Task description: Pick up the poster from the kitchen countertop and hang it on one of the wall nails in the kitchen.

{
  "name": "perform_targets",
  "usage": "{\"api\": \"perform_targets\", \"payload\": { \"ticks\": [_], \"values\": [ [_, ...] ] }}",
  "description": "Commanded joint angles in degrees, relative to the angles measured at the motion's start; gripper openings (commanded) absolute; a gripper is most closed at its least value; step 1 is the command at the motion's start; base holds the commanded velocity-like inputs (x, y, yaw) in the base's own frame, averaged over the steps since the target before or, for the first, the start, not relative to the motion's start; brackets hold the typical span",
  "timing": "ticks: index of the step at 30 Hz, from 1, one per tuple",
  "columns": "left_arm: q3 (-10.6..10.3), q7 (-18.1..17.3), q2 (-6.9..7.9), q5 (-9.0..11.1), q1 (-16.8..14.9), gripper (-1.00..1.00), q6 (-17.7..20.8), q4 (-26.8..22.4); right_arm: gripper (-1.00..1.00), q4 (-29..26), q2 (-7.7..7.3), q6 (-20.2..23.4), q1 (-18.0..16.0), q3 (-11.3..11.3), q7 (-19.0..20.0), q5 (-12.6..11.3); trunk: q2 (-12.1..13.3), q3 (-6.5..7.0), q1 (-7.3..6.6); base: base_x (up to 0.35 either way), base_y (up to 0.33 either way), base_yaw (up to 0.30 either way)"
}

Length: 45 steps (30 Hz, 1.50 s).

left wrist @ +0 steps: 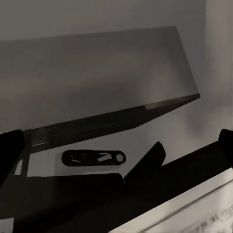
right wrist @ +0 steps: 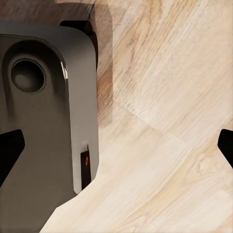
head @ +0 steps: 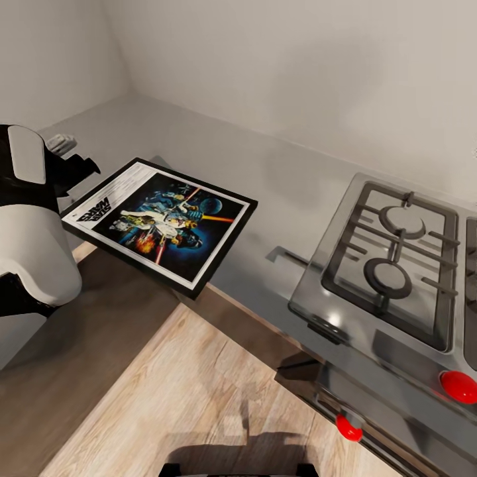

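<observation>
1. The rectangular black-framed poster (head: 161,224) with a white border and blue-black space artwork lies on the countertop, face up. Its near part hangs out over the brown wooden floor (head: 192,391), and its far part is on the smooth light grey kitchen countertop (head: 199,142).
2. The white title strip of the poster is at the end beside the robot's left arm (head: 30,225), which is white and black.
3. The left gripper (head: 74,167) is at this end of the poster. In the left wrist view a black frame edge with a white border (left wrist: 194,194) runs between the dark fingertips (left wrist: 9,150), but the gripper is wide open, not closed on the poster.
4. On the countertop, well apart from the poster, is the steel gas hob (head: 391,258) with black grates; red knobs (head: 458,387) are on the front below it.
5. In the right wrist view the right gripper's dark fingertips (right wrist: 9,150) stand wide apart with nothing between them, above the pale wooden floor (right wrist: 165,160) and the robot's grey base (right wrist: 43,121).
</observation>
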Motion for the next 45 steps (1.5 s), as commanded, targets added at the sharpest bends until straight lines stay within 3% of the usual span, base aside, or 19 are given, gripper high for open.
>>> {"api": "perform_targets", "payload": {
  "ticks": [1,24,32,45],
  "values": [
    [0.03,0.53,0.00,0.60,-0.04,1.00,0.10,-0.03,1.00,0.07,-0.01,0.00,-0.03,-0.28,0.55,-0.45,-0.02,-0.03,0.00,-0.098,-0.088,0.000],
    [0.12,0.53,0.17,0.60,-0.04,1.00,0.10,0.48,1.00,0.07,-0.01,0.00,-0.03,-0.23,0.55,-0.45,-0.02,-0.03,0.00,-0.026,-0.025,0.000],
    [1.99,0.61,0.43,0.52,-0.04,1.00,0.09,0.58,1.00,0.07,-0.01,0.00,-0.03,-0.22,0.55,-0.45,-0.02,-0.03,0.00,0.000,0.000,0.000],
    [2.23,0.61,0.88,0.56,-0.04,1.00,0.09,1.89,1.00,0.07,-0.01,0.00,-0.03,-0.26,0.55,-0.45,-0.02,-0.03,0.00,0.000,0.000,0.000]
  ]
}}
